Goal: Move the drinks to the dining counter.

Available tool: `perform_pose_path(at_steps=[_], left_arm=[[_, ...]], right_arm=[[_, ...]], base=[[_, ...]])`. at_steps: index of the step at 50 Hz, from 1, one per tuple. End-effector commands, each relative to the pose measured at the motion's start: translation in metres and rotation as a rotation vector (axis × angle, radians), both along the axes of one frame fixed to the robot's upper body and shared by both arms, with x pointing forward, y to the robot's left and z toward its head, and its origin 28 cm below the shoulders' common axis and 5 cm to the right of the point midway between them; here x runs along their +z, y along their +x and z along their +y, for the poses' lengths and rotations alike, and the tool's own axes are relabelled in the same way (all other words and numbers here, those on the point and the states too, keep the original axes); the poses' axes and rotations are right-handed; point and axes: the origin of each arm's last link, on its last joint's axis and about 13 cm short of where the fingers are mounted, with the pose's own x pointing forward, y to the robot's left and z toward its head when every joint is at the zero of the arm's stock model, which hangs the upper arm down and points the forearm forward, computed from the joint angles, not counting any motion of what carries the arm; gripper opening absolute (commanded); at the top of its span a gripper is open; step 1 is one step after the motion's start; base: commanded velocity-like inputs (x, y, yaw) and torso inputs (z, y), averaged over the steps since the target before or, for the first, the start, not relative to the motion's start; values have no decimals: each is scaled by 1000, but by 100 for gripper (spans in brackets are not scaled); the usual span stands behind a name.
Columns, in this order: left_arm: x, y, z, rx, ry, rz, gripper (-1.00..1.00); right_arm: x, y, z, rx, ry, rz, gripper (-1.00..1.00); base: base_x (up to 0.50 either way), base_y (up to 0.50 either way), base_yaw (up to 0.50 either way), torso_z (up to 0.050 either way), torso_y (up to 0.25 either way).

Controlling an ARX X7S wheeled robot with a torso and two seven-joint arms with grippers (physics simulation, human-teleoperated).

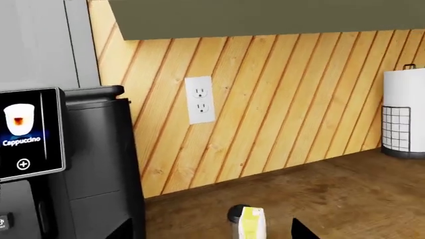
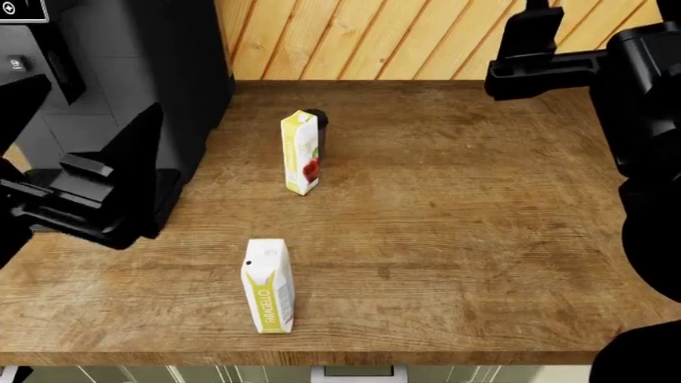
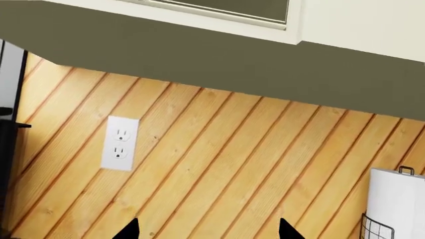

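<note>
Two yellow-and-white juice cartons stand on the brown wood worktop (image 2: 479, 207). The far carton (image 2: 301, 153) has a dark cup with a black lid (image 2: 317, 121) right behind it. The near carton (image 2: 268, 285) stands close to the front edge. In the left wrist view the far carton (image 1: 253, 224) and the cup lid (image 1: 236, 214) show low down, ahead of my open left gripper (image 1: 216, 234), which holds nothing. My right gripper (image 3: 209, 231) is open and empty, raised and facing the wood-panel wall. The dining counter is out of view.
A black coffee machine (image 2: 139, 72) stands at the worktop's left, close beside my left arm (image 2: 85, 191). A wall outlet (image 1: 200, 99) and a paper towel holder (image 1: 403, 114) are at the back. A cabinet underside (image 3: 199, 55) hangs overhead.
</note>
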Motion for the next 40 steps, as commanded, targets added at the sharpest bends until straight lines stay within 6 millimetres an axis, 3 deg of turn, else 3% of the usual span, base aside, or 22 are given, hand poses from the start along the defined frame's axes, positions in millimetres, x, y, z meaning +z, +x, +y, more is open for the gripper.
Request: perform_pose_path(at_steps=[1, 21, 40], left_arm=[[-2, -18, 12, -98, -22, 48, 100], [-16, -37, 15, -323, 57, 146, 100], [-27, -47, 9, -468, 175, 178, 100]], right_arm=[[-1, 1, 0, 14, 28, 38, 100], [-7, 11, 8, 38, -33, 235, 100], [-13, 11, 7, 47, -38, 269, 100]], base=[[0, 0, 0, 0, 0], [0, 0, 0, 0, 0], [0, 0, 0, 0, 0]])
